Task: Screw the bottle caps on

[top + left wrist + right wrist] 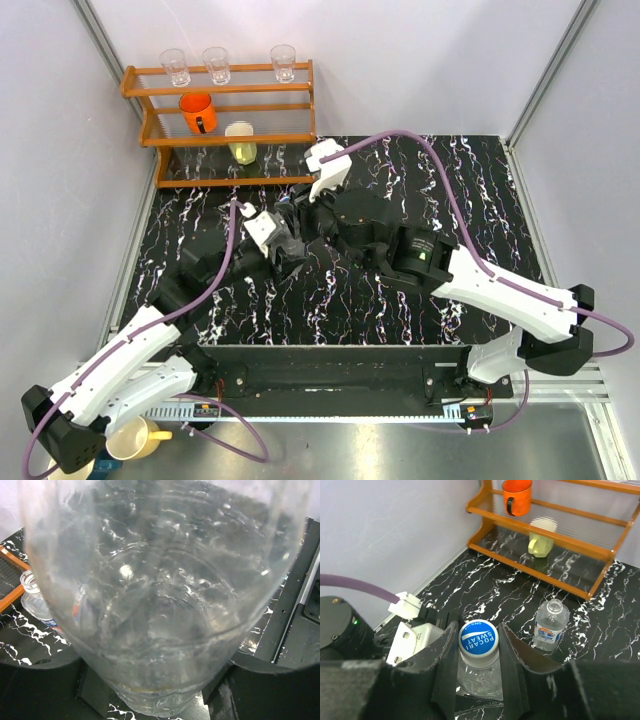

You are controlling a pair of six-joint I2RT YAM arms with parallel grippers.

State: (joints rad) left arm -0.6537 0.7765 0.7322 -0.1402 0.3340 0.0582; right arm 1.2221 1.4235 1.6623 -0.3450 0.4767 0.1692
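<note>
In the right wrist view a wide clear bottle stands upright with a white cap with a blue top on its neck. My right gripper is opening around that cap, one finger on each side. In the left wrist view the same bottle fills the frame, and my left gripper is shut on its lower body. A smaller clear bottle stands open-necked on the table to the right, and it also shows in the left wrist view. No second cap is in view. In the top view both grippers, left and right, meet mid-table.
A wooden rack stands at the back left with an orange mug, a yellow cup and three clear glasses on top. A yellow mug sits off the table at the near left.
</note>
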